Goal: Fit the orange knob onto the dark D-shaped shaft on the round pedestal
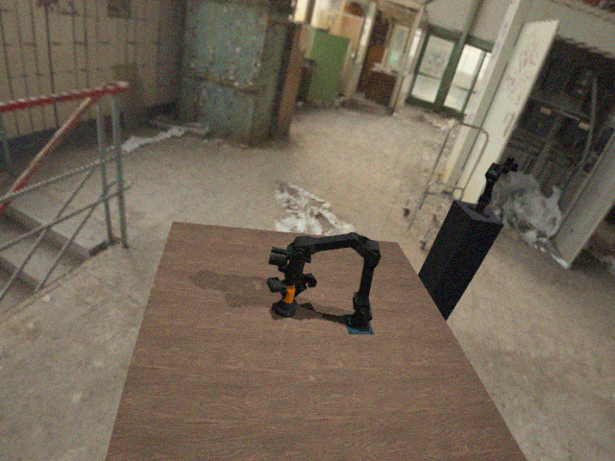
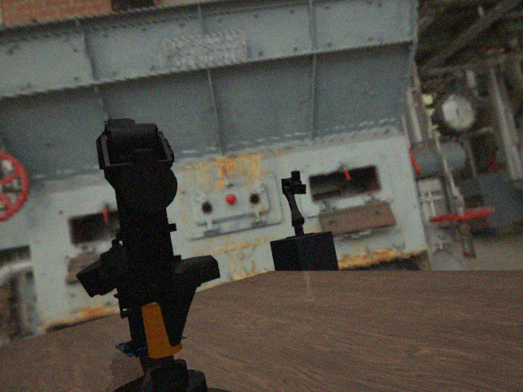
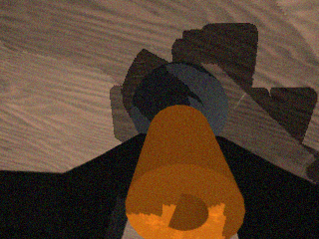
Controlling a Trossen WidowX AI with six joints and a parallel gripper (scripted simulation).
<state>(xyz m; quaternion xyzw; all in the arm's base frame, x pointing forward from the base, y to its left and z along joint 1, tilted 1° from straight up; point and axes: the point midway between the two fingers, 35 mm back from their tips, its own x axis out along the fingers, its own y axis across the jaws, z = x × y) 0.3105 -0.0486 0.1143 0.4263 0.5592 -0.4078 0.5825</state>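
Our gripper (image 1: 293, 292) (image 2: 158, 333) (image 3: 179, 141) stands part-open, clamped on the orange knob (image 1: 288, 294) (image 2: 157, 331) (image 3: 181, 149); the pedestal (image 1: 283, 310) (image 2: 196, 380) (image 3: 214, 107) sits just beneath our jaws; if the hidden flats mismatch, pressing could jam the knob, tilt it or twist it between our fingers.

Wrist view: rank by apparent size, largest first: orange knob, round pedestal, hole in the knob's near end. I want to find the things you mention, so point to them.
1. Orange knob (image 1: 289, 294) (image 2: 157, 331) (image 3: 180, 149)
2. Round pedestal (image 1: 283, 310) (image 2: 197, 380) (image 3: 215, 102), partly hidden
3. Hole (image 3: 190, 213)
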